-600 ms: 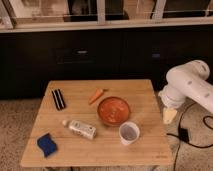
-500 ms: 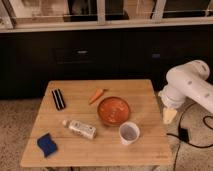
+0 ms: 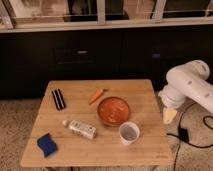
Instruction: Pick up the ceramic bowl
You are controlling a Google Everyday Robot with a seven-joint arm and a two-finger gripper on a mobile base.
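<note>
The table (image 3: 145, 150) holds the bowl (image 3: 113, 110) untouched, so reach, grasp and lift all remain. Your arm (image 3: 187, 85) hangs well right of the bowl, past the table's edge, its gripper (image 3: 170, 115) pointing down; you cannot tell whether it is open or closed. The cup (image 3: 129, 133) stands just front-right of the bowl and the carrot (image 3: 97, 95) just behind-left, with open room directly right.
</note>
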